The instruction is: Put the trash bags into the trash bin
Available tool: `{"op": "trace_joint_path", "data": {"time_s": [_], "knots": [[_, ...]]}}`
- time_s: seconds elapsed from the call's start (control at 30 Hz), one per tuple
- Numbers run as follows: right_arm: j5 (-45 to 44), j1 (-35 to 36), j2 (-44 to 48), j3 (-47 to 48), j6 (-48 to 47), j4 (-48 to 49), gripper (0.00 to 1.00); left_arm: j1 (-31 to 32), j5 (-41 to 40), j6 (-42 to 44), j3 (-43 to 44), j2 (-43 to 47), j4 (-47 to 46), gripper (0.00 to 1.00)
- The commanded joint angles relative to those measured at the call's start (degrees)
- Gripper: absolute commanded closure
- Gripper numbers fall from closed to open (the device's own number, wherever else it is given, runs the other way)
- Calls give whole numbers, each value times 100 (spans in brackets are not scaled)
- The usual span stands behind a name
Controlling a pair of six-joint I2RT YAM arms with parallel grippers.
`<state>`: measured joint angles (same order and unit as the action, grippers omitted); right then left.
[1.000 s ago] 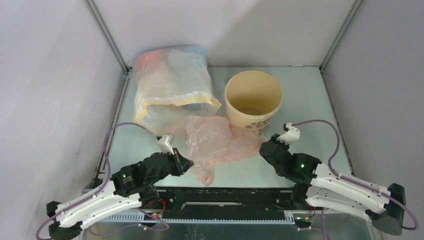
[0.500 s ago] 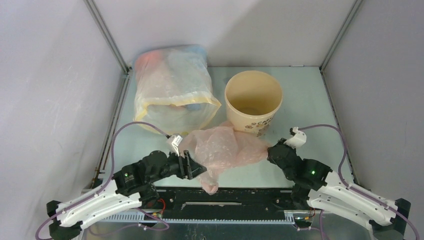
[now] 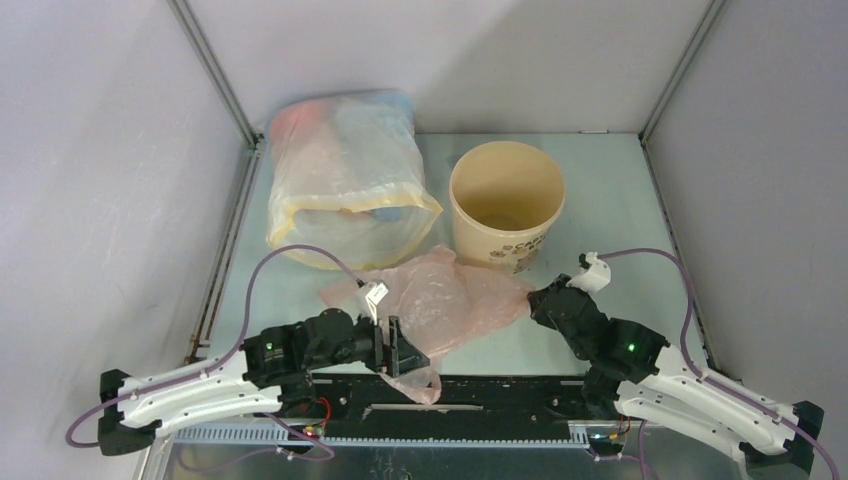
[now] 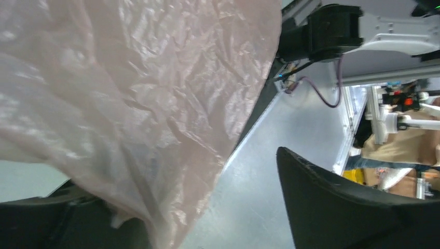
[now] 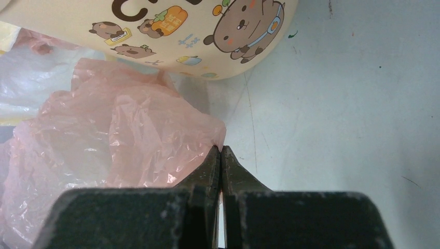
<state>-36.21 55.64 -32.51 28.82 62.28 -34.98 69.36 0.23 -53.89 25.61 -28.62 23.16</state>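
The trash bag (image 3: 450,300) lies crumpled on the surface (image 3: 610,200), at the middle of its near edge and outside the trash bin (image 3: 505,250), with its far fold close against the bin's near-left wall. The bin stands upright near the middle of the surface, mouth up. The left end effector (image 3: 408,352) is at the bag's near-left end with its jaws spread wide; in the left wrist view the pink film hangs loose between the fingers (image 4: 337,207) and drapes over one of them, gripped by neither. The right end effector (image 3: 533,298) is fully closed, its tips pinching the bag's right corner just near of the bin. A large clear sack (image 3: 345,175) with a yellow hem occupies the far-left corner
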Motion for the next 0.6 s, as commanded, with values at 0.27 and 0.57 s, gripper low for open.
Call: {"op": "trace_joint_path", "data": {"time_s": [0.27, 0.57], "knots": [[-341, 0, 417, 27, -37, -412, 100, 60, -1674, -83, 72, 496, 633, 99], [-789, -26, 777, 27, 511, -1116, 100, -96, -2247, -50, 413, 1037, 1729, 100]]}}
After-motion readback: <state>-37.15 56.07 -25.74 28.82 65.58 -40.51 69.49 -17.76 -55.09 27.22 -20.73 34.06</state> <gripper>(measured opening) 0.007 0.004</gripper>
